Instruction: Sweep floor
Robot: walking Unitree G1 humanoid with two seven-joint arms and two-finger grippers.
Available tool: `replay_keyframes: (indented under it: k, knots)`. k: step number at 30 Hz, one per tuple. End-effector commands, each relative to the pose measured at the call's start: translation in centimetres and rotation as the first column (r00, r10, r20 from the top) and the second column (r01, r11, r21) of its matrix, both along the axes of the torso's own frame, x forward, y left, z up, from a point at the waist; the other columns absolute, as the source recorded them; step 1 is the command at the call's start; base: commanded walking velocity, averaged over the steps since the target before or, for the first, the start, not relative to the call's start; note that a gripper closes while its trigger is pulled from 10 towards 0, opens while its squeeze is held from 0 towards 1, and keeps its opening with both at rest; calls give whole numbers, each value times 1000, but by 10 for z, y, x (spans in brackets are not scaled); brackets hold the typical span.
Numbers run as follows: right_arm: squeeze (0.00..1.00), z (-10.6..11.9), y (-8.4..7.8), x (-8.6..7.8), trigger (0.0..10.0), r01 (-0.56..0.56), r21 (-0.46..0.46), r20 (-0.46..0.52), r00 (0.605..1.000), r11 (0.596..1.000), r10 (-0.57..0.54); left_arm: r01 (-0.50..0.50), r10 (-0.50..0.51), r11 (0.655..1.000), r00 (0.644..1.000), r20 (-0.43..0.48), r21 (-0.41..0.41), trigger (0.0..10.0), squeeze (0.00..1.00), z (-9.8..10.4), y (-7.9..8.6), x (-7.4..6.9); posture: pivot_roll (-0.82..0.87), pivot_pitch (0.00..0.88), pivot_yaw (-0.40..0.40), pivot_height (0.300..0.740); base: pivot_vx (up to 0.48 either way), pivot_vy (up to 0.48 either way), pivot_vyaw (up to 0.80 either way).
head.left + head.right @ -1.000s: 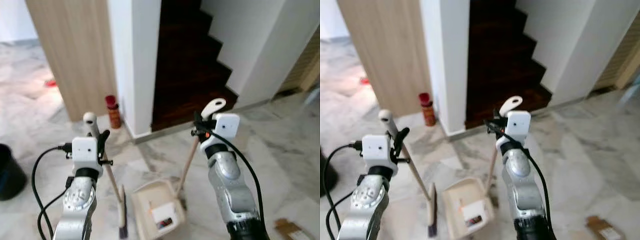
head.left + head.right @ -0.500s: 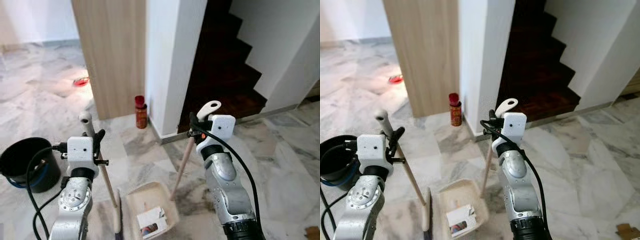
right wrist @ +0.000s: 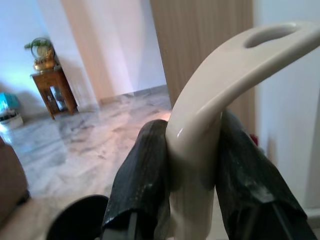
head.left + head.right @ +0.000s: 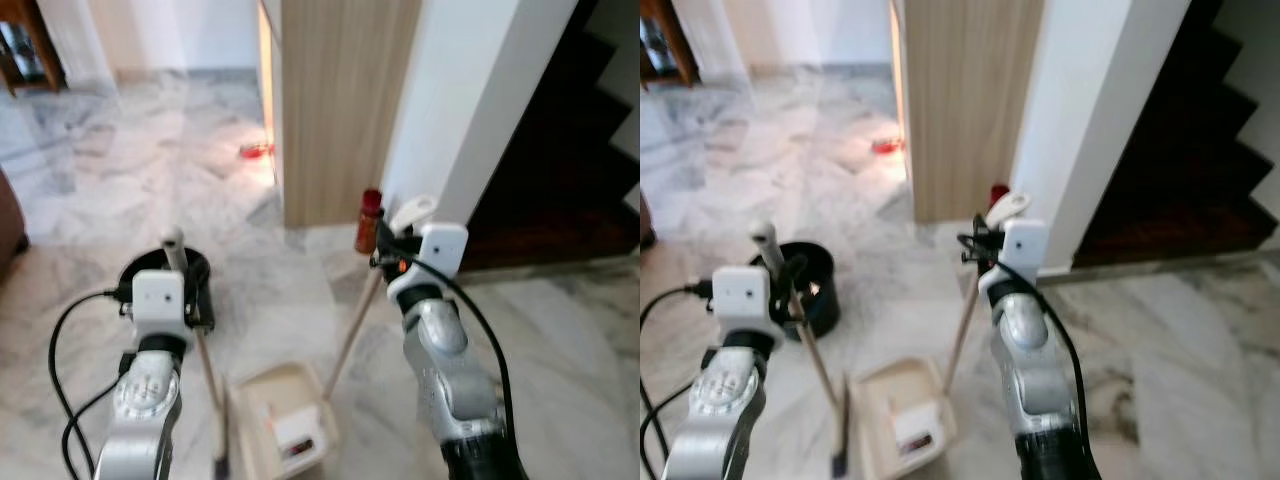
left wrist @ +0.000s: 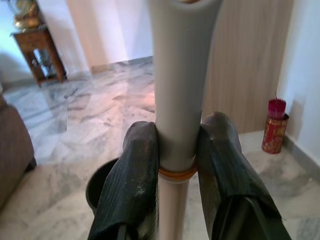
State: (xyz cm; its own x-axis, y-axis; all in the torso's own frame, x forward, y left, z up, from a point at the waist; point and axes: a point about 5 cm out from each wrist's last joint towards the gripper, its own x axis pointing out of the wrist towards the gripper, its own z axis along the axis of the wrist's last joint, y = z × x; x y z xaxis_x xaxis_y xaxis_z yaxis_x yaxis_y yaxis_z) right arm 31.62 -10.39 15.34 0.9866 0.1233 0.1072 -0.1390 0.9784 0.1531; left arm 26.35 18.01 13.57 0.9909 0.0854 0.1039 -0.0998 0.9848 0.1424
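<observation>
The head camera has swung left since a second ago: the stairs [image 4: 590,150] have slid to the right edge, and a black bucket [image 4: 810,280] and open marble floor [image 4: 150,170] have come into view.

The left wrist view shows what the head views cannot: the left gripper [image 5: 177,165] clamps the broom [image 4: 205,375] just below its grey cap, both fingers [image 5: 132,180] pressed to the pole at an orange ring. That view also takes in a wooden side table [image 5: 37,52]. The right wrist view shows the right gripper [image 3: 192,165] closed on the dustpan [image 4: 285,425] handle just under its curved, slotted top.

Both arms are raised before the robot, forearms reaching forward, wrists level. The broom slants down to its head on the floor just left of the dustpan tray. The tray rests between the arms and holds scraps of litter [image 4: 295,435]; its handle leans up to the right.

The bucket stands just behind the left gripper. A red can [image 4: 369,221] sits at the foot of the wooden panel [image 4: 340,100], beside the white wall [image 4: 470,110]. Ahead on the left the floor runs wide; a small red thing [image 4: 255,150] lies far off.
</observation>
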Motion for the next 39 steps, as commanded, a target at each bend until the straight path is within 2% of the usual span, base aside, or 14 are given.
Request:
replay_keyframes:
  k: [1, 28, 39]
  knots:
    - [0, 9, -9, 0, 10000, 37, 3, 43, 998, 999, -37, 20, -20, 1000, 999, 51, 4, 10000, 0, 12, -5, 2, -13, 25, -22, 740, 0, 480, 0]
    - [0, 8, -5, 4, 10000, 29, 6, 16, 999, 1000, -29, 13, -13, 1000, 998, 57, 2, 10000, 0, 13, -5, 2, 3, 35, -32, 740, 0, 475, 0]
    - [0, 14, -8, 5, 10000, 59, 20, 31, 998, 998, -60, 22, -24, 999, 998, 54, 28, 10000, 0, 12, -6, -2, 7, 38, -31, 740, 0, 0, 0]
